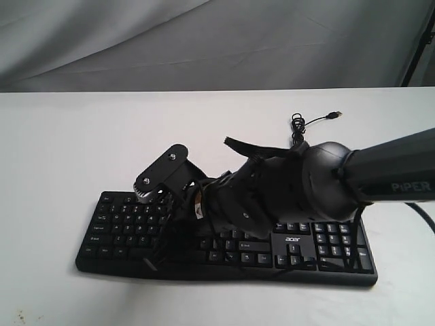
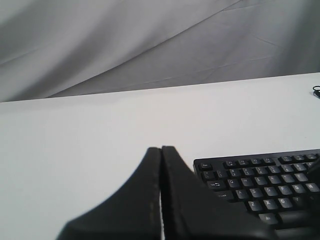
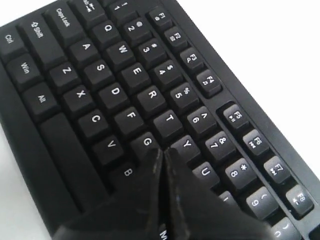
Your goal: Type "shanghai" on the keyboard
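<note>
The black keyboard (image 1: pixel 319 257) lies on the white table, its "acer" logo at the right of the letter block. My right arm reaches across it from the right. The right gripper (image 1: pixel 163 244) is shut and points down over the left-middle keys. In the right wrist view the right gripper (image 3: pixel 164 151) has its closed tips between the G and Y keys of the keyboard (image 3: pixel 100 75), covering the H key; I cannot tell whether they touch. The left gripper (image 2: pixel 161 148) is shut on nothing, over bare table beside the Esc corner of the keyboard (image 2: pixel 265 185).
The thin USB cable (image 1: pixel 299 125) coils behind the keyboard, its plug (image 1: pixel 334 114) lying loose on the table (image 1: pixel 61 149). A grey cloth backdrop (image 1: pixel 204 41) hangs behind the table. A black stand leg (image 1: pixel 418 47) shows at the far right.
</note>
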